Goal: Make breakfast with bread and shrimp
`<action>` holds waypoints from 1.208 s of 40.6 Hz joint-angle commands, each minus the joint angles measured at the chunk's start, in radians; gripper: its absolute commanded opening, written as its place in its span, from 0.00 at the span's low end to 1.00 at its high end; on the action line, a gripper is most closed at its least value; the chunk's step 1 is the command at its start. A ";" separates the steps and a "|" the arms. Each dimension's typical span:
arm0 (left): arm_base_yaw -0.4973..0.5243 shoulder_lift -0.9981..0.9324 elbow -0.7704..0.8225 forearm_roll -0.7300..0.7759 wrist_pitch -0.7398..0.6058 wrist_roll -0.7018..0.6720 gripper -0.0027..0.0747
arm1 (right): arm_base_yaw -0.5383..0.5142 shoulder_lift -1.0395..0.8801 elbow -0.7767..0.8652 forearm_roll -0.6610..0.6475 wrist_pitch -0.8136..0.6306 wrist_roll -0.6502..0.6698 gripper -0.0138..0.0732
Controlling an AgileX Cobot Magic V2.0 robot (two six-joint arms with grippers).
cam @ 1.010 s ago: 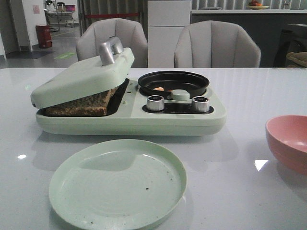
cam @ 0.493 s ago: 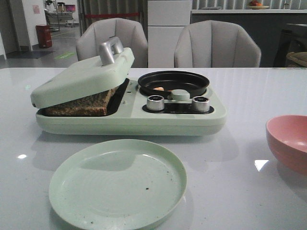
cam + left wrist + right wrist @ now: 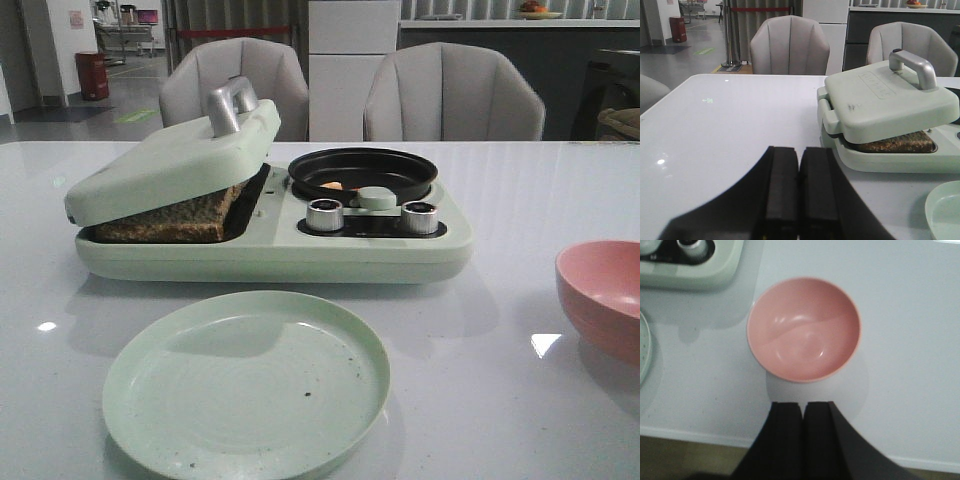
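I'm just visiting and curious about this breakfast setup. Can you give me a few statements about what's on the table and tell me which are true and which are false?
1. The bread sits under the appliance's part-closed lid. True.
2. The shrimp lies on the green plate. False: it is in the black pan; the plate holds no food.
3. The pink bowl is empty. True.
4. The left gripper holds a bread slice. False: its fingers are shut together on nothing.
5. The right gripper is shut, near the bowl. True.

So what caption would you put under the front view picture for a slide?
Bread sits under the breakfast maker's part-raised lid, shrimp in its small pan, a green plate waiting in front.
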 commanded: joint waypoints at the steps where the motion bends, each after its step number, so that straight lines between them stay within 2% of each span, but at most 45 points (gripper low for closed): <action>1: -0.007 -0.019 0.030 -0.001 -0.089 -0.007 0.16 | -0.025 -0.079 0.010 -0.036 -0.163 -0.005 0.17; 16: -0.007 -0.019 0.030 -0.001 -0.089 -0.007 0.16 | -0.045 -0.371 0.315 -0.147 -0.563 -0.005 0.17; 24: -0.007 -0.019 0.030 -0.001 -0.089 -0.007 0.16 | -0.057 -0.510 0.464 -0.151 -0.704 -0.005 0.17; 34: -0.007 -0.019 0.030 -0.001 -0.089 -0.007 0.16 | -0.113 -0.639 0.637 -0.150 -0.824 -0.005 0.17; 40: -0.007 -0.017 0.030 -0.001 -0.089 -0.007 0.16 | -0.115 -0.636 0.634 -0.150 -0.779 -0.005 0.17; 49: -0.007 -0.017 0.030 -0.001 -0.089 -0.007 0.16 | -0.114 -0.636 0.634 -0.088 -0.825 0.001 0.17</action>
